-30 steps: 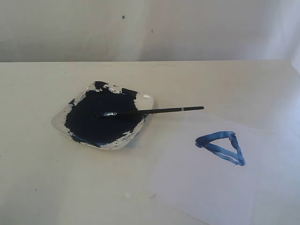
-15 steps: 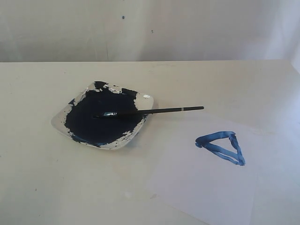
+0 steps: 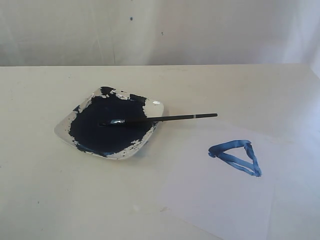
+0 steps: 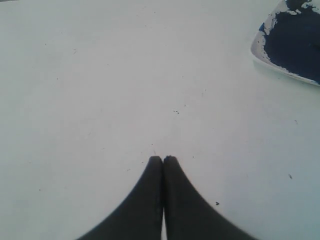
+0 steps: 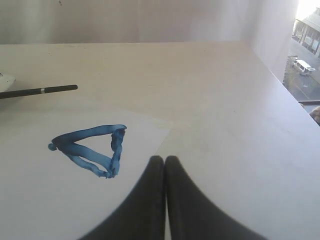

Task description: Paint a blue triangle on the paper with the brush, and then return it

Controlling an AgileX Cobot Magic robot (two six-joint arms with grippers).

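The thin black brush (image 3: pixel 175 118) lies flat across the glossy white dish (image 3: pixel 62 131). Its silver ferrule rests over the dark navy paint (image 3: pixel 100 132), and the handle juts past the rim toward the paper (image 3: pixel 210 200). On that matte white sheet sits the triangle (image 3: pixel 229 146), drawn in thick, uneven blue strokes. The left gripper (image 4: pixel 163 161) and right gripper (image 5: pixel 164 160) each have smooth black jaws pressed together, holding nothing.

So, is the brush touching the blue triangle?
Apart. The exterior view shows the brush on the dish, with bare paper between it and the blue triangle.

Soft daylight, washed-out whites, slight blur.
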